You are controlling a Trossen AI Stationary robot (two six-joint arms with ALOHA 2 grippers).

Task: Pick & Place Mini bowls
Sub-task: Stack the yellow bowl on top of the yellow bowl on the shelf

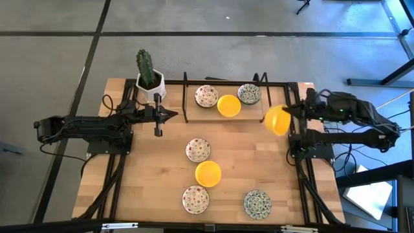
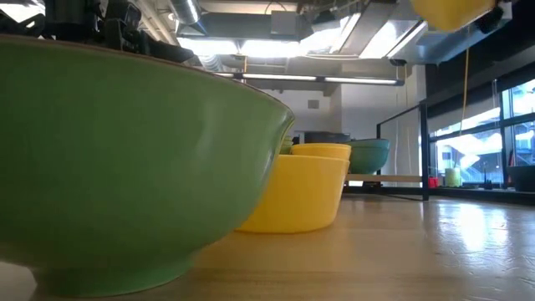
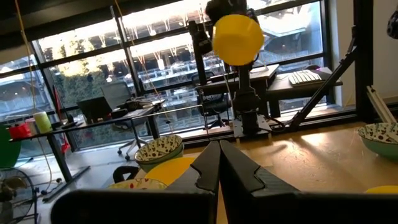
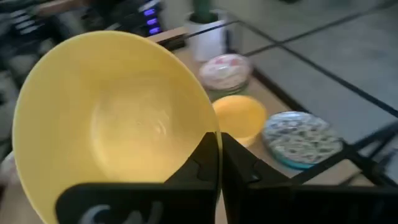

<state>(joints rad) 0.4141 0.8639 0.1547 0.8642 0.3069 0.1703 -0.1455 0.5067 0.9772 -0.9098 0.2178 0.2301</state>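
Eight small round shallow bowls show from above. Three are plain yellow: one held in the air at the right edge of the wooden table (image 1: 162, 194), one on the far black wire rack (image 1: 187, 97), and one on the tabletop near the middle. Three are white with red floral specks: one on the rack (image 1: 206, 96), one at mid-table (image 1: 198, 149), one at the near edge (image 1: 195, 199). Two carry a grey-green pattern: one on the rack (image 1: 249, 94) and one near the front right (image 1: 257, 204).

On the rack, the yellow bowl (image 1: 228, 105) sits between the red-speckled and grey-green ones, touching or just beside both. The yellow bowl on the table (image 1: 208, 173) lies just nearer than the mid-table speckled bowl.

The right gripper (image 4: 219, 163) hangs at the right side of the table, level with the rack's near edge. Its fingers are pressed nearly together, pinching the rim of the lifted yellow bowl (image 4: 112, 124), which is tipped steeply on its side, clear of the table.

The left gripper (image 3: 219, 168) rests at the far left, beside a tall white pot holding a green cactus (image 1: 149, 76). Its fingers lie closed against each other, holding nothing.

The low view is mostly blocked by a large green bowl (image 2: 125, 159); whether it stands on this table is hard to tell.
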